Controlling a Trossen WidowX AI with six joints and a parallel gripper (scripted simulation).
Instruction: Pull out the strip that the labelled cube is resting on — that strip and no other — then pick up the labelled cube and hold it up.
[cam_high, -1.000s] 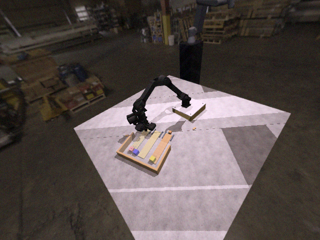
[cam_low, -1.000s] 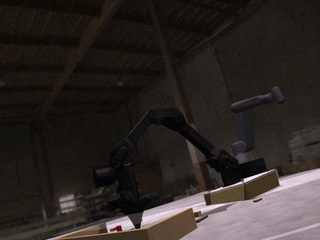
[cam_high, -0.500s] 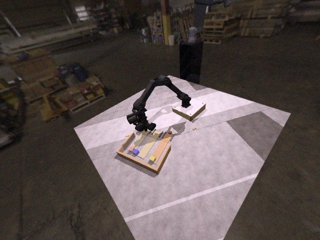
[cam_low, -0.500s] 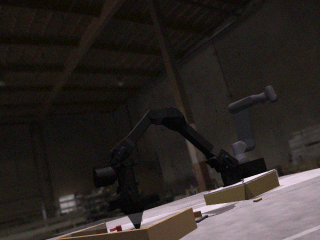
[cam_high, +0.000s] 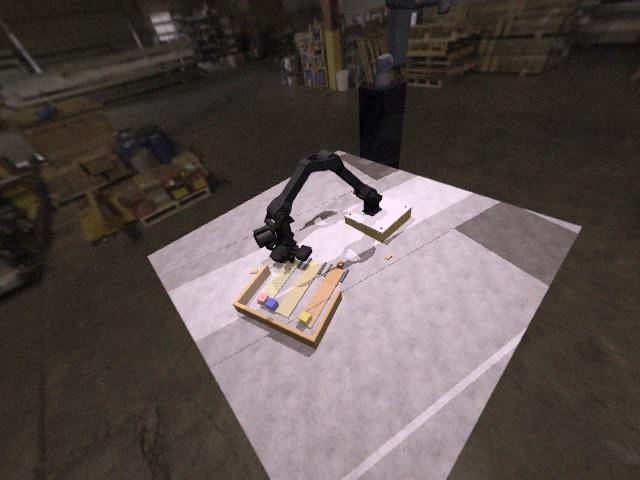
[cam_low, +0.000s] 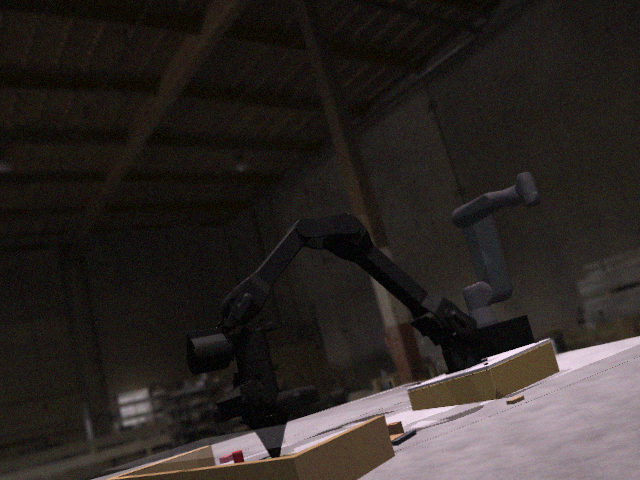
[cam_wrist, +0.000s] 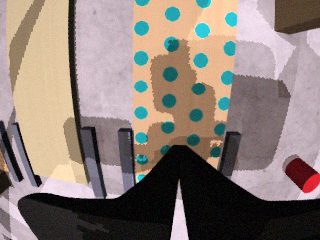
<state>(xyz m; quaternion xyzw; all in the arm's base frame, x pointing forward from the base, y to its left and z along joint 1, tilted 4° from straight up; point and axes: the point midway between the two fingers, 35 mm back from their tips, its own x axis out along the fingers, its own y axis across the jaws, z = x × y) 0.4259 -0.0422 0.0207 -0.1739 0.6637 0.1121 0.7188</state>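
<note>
Teal-dotted strip (cam_high: 279, 279) (cam_wrist: 186, 75) under my clenched, empty fingers (cam_high: 293, 259) (cam_low: 275, 455): I should press lightly, dragging straight between its 2 guide rails (cam_high: 300, 265) (cam_wrist: 126, 152).

A dotted strip (cam_wrist: 184, 55) — dark rails (cam_wrist: 126, 152) (cam_wrist: 230, 152) along either side.

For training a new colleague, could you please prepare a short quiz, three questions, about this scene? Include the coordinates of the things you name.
1. True or false: the yellow cube (cam_high: 305, 317) lies on the dotted strip (cam_high: 278, 281) (cam_wrist: 185, 60).
2. Which colour are the dots on that strip: A red, B teal, C black?
3. Fill in: beside the pink cube (cam_high: 262, 298) lies a ____ cube.

Key: 1 false; 2 B; 3 blue.
</note>
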